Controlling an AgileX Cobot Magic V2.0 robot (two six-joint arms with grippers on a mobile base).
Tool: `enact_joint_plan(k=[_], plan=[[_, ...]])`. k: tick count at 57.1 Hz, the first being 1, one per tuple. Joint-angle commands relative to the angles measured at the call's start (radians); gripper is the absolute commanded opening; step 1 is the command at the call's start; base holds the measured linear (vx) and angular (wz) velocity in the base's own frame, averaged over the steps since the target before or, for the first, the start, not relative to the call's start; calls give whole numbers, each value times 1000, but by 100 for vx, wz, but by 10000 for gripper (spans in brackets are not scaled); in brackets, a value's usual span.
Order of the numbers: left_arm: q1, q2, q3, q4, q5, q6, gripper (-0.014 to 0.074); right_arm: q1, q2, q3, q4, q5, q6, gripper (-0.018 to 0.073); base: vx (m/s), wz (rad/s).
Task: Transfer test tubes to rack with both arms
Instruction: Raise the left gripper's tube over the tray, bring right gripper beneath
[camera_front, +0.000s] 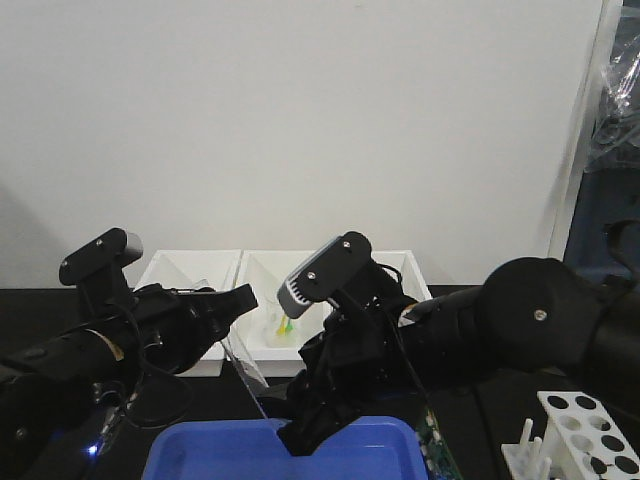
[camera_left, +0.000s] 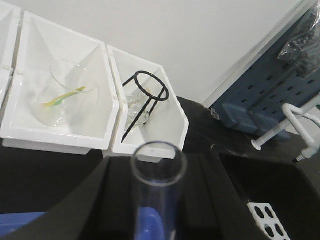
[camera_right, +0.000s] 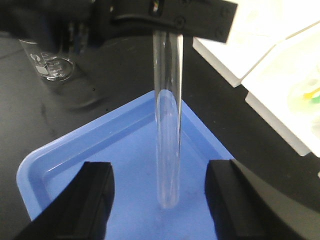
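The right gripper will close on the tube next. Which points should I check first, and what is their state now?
1. Left gripper clamps the test tube near its top: ok.
2. Right gripper is open: ok.
3. The tube hangs between its fingers, roughly centred: ok.
4. The tube's rounded end is clear of the blue tray: cannot tell.
5. The rack shows empty holes on the right arm's side: ok.
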Motion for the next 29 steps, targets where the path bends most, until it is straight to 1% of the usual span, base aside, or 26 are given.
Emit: enact_joint_plan(k=[1,5,8,13,24,29], plan=[[-17,-34,-37,-11,-56,-15,1,0,-3,-87,30,15,0,472,0,0],[-24,-34,-37,-20,-36,-16,1,0,28,-140,45,83,13,473,0,0],[-24,-34,-37,-48,-24,-16,1,0,49,-178,47,115,13,475,0,0],[-23,-37,-37,-89,3,-15,1,0,69,-214,38,111,20,477,0,0],[-24,-37,-37,-89,-1,-15,1,0,85,-240,18,100,21,479,0,0],[-23,-37,-37,-89,2,-11,1,-2,76,-240,22,99,47,479,0,0]])
